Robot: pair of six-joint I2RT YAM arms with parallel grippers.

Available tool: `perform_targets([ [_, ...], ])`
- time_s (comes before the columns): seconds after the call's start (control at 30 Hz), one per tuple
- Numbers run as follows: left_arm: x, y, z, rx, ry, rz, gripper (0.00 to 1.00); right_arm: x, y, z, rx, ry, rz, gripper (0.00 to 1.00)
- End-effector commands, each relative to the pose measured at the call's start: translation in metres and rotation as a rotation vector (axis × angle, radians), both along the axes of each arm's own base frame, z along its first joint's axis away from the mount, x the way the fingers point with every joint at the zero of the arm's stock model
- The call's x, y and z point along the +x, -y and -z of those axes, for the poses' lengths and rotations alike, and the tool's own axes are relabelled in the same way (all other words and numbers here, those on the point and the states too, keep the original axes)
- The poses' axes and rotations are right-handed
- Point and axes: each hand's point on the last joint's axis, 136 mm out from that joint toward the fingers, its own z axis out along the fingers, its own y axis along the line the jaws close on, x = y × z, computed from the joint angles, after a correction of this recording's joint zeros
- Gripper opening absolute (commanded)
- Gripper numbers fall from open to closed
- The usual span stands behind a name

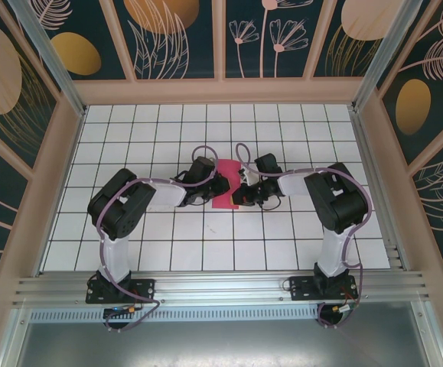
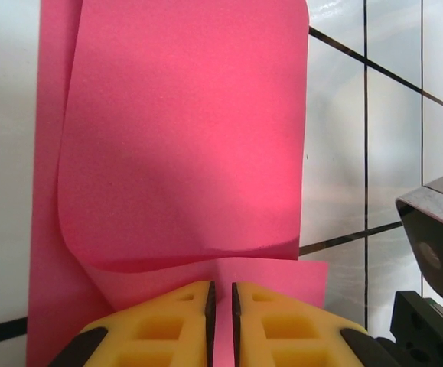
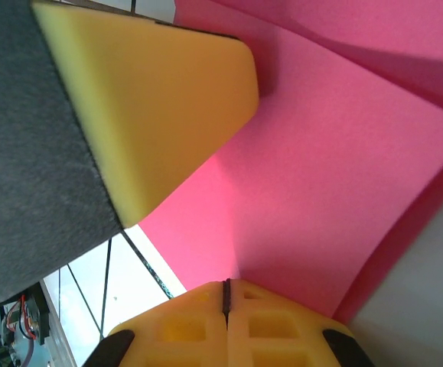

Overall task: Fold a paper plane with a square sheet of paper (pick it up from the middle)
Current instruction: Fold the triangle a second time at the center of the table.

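Plainly, the square sheet of paper (image 1: 223, 189) lies at the centre of the overhead frame, already doubled into a narrow strip between the two wrists. In the left wrist view the square sheet of paper (image 2: 183, 138) fills the upper middle, its top layer curling loose over the lower one with a soft, unpressed bend near the bottom.

The left gripper (image 2: 221, 284) shows a thin slit between its yellow fingers, with pink running into it; whether it pinches the paper I cannot tell. The right gripper (image 3: 226, 281), at the bottom centre of its own frame, has its fingers pressed together, apparently on the paper's edge.

The step looks like setting a fold. To do it well, one side should pin the lower layer flat while the other draws the loose layer down until the edges line up. Only then should the bend be pressed, since thin paper skews easily.

Around them, the tiled table (image 1: 298, 134) is white with dark grid lines. Floral wall panels (image 1: 175, 30) close in the top and sides, and an aluminium rail (image 1: 221, 287) crosses the lower frame.
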Motion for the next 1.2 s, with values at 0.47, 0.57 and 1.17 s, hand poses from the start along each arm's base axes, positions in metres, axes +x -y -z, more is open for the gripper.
perform_targets([
  [0.47,-0.026,0.011,0.001,-0.109,-0.066,0.047,0.03,-0.010,0.018,0.034,-0.111,-0.059,0.050,0.00],
  [0.57,-0.024,0.008,0.015,-0.085,-0.074,0.035,0.04,-0.012,0.019,0.036,-0.114,-0.063,0.047,0.00],
  [1.17,0.016,-0.044,0.024,0.030,0.005,-0.123,0.06,-0.026,0.039,0.054,-0.215,-0.080,0.043,0.00],
])
